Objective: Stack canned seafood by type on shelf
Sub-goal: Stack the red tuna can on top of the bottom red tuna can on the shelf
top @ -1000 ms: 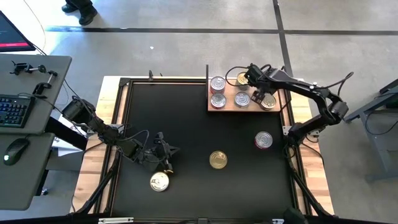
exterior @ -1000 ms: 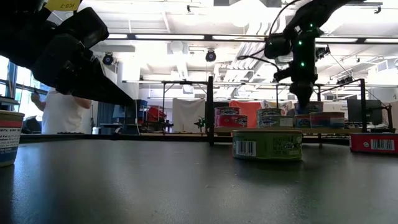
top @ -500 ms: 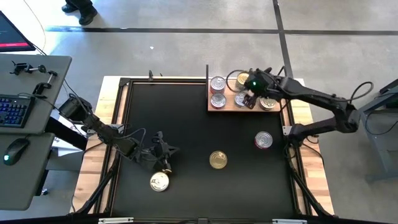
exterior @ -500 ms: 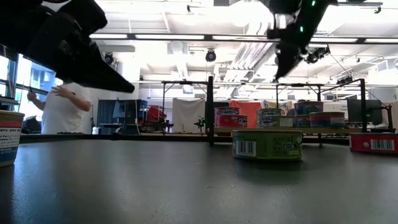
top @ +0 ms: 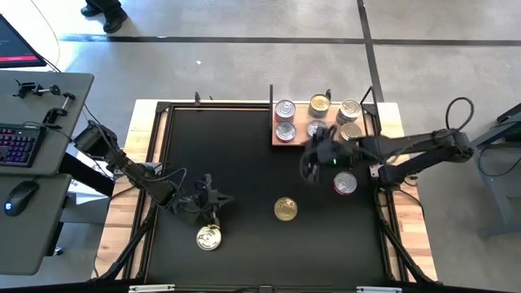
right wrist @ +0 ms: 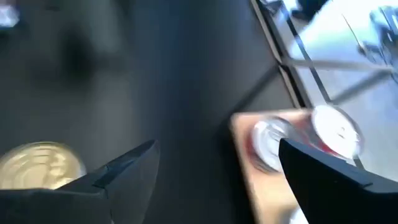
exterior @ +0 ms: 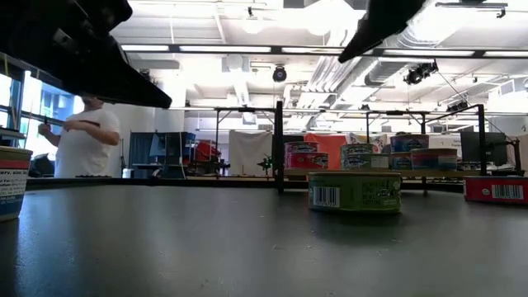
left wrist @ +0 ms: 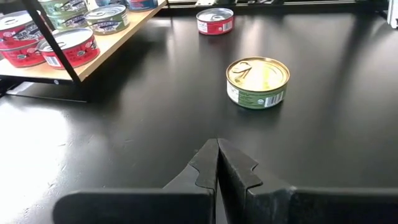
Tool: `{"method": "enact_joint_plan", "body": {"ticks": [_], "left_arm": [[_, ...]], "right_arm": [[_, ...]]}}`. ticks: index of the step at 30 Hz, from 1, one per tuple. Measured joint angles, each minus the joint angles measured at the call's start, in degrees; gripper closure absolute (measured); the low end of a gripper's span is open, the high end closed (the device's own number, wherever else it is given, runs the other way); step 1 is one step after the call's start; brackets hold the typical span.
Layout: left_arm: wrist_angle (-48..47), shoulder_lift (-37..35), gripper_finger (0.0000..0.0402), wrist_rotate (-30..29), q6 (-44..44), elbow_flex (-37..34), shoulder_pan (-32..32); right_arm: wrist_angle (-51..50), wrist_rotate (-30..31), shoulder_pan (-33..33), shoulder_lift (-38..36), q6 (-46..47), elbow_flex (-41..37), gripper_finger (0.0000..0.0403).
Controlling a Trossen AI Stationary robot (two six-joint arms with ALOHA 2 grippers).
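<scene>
**Currently: right gripper empty over the mat, three tins left to shelve**

Item 1, right gripper (top: 313, 163): you have its fingers spread wide with nothing between them. It hangs above the black mat (top: 236, 155), just off the shelf's near edge and close to the red-sided tin.

Item 2, left gripper (top: 213, 201): fingers pressed together, empty, low over the mat beside the gold-lidded tin at that side; this arm waits.

Item 3, shelf (top: 296, 141): light wood board with thin black posts, at the far right corner of the mat. You have six tins (top: 321, 103) showing on it in the high view, in two rows: silver lids at one end, gold and silver mixed further along. Whether any sit doubled up in stacks you cannot tell from above; the left wrist view shows red-sided tins at the nearer end and green-labelled ones beyond.

Item 4, loose stock on the mat:
- red-sided tin (top: 344, 183), silver lid, near the right gripper.
- green-labelled tin (top: 285, 209), gold lid, mid-mat.
- gold-lidded tin (top: 208, 238), near the front edge.

Status, as a judgement: roughly two thirds shelved. You have three tins left to carry over and sort by type; the red-sided one looks the likeliest next pick.
</scene>
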Motion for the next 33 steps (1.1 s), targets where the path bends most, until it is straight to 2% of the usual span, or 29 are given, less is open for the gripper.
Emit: {"method": "enact_joint_plan", "body": {"ticks": [4,12,19,25,29,31,33], "left_arm": [[0.0,0.0,0.0402,0.0,0.0,0.0,0.0],[0.4,0.0,0.0401,0.0,-1.1,0.0,0.1],[3.0,0.0,0.0402,0.0,-1.9,0.0,0.1],[4.3,0.0,0.0401,0.0,-1.6,0.0,0.2],[5.3,0.0,0.0401,0.0,1.1,0.5,0.1],[3.1,0.1,0.0402,1.0,4.1,2.9,0.0],[-3.6,0.1,0.0401,2.1,5.8,7.2,-0.6]], "right_arm": [[3.7,1.1,5.4,-0.6,1.3,-6.6,0.008],[2.6,4.1,12.2,-1.1,13.7,-15.4,0.008],[-2.5,8.9,19.4,-8.1,26.0,-21.6,0.008],[-13.8,11.2,26.7,-15.1,39.1,-21.4,0.008],[-21.1,9.7,30.6,-17.7,47.4,-20.2,0.008],[-21.0,8.6,31.8,-18.4,49.6,-20.3,0.008],[-18.9,8.8,32.7,-18.4,50.4,-21.0,0.008]]}}
